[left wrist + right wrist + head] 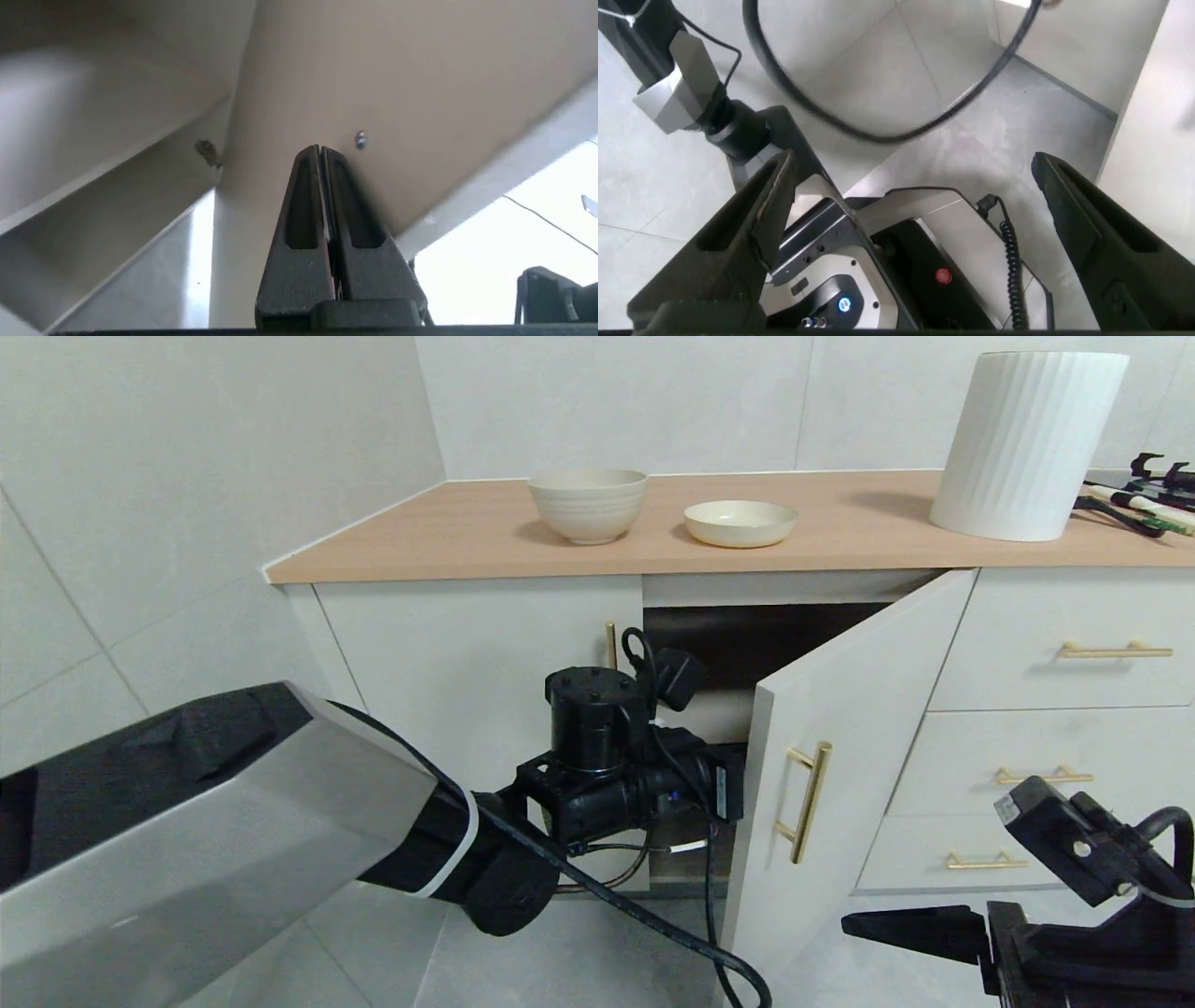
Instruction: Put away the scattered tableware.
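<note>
1. The ribbed beige ceramic bowl (588,504) is sitting upright on the light brown wooden surface (420,541), toward its left part.
2. The shallow cream dish (740,522) is sitting just beside the bowl on its right, apart from it, on the same surface.
3. A tall white ribbed cylinder (1027,443) is standing farther right on the surface, well apart from the dish.
4. Below the dish, the white cabinet door (840,756) with its brass bar handle (808,800) is standing ajar, showing the dark inside of the cabinet (747,635).
5. The left arm is lying low in front of that opening, with its wrist at the doorway.
6. The left hand (320,224) is pointing at a pale panel inside. Its fingers (301,215) are pressing flat against each other with nothing between them. Whether the tips are touching the panel cannot be told.
7. The right hand (915,233) is hanging low to the right of the door, over the grey tiled floor (878,65). Its fingers (738,243) are spreading wide apart, and it is holding and touching nothing.
</note>
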You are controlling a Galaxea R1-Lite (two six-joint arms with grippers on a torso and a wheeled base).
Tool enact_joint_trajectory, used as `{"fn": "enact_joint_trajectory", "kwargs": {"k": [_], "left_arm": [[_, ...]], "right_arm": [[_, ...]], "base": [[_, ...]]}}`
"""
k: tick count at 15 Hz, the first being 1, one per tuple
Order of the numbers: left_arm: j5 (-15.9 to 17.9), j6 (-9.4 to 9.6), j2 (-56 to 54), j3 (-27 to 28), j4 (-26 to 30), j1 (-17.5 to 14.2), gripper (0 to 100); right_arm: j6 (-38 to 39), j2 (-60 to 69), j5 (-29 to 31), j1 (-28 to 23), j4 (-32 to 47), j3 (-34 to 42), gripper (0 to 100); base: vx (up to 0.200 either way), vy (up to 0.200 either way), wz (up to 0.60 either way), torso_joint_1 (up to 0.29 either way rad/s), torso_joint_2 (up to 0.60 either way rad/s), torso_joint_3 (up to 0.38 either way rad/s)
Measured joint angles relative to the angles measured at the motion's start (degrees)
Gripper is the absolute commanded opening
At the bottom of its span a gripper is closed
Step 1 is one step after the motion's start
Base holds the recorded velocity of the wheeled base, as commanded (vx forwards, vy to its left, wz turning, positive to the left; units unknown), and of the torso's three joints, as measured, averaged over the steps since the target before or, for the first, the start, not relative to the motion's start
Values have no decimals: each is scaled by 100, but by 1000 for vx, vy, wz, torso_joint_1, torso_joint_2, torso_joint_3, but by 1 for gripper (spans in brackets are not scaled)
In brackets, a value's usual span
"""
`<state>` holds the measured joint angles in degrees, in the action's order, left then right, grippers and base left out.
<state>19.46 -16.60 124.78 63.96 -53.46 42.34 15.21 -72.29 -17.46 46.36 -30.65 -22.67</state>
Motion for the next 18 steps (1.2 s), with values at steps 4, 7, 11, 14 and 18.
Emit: {"fn": "enact_joint_trajectory", "kwargs": {"k": [4,7,11,14,18], "left_arm": [[-143,-30,-12,43,68,358,0],[1345,-1147,-445,-328,55,813,0],[1574,-978,-800,-763,-222,501,0],[1015,-650,-905,-895,-218,116,0],[547,-83,-1525,-1425,156,-508,0]], "right_arm": [[-2,126,0,116,0,0,100],[0,416,-6,339,0,0,100],[0,623,-2,435,7,-9,100],[9,636,60,419,9,-37,100],[17,328,435,46,-30,-304,100]], "base": [[0,0,0,0,0,0],[0,0,0,0,0,0],[0,0,0,0,0,0],[0,0,0,0,0,0],[0,0,0,0,0,0]]}}
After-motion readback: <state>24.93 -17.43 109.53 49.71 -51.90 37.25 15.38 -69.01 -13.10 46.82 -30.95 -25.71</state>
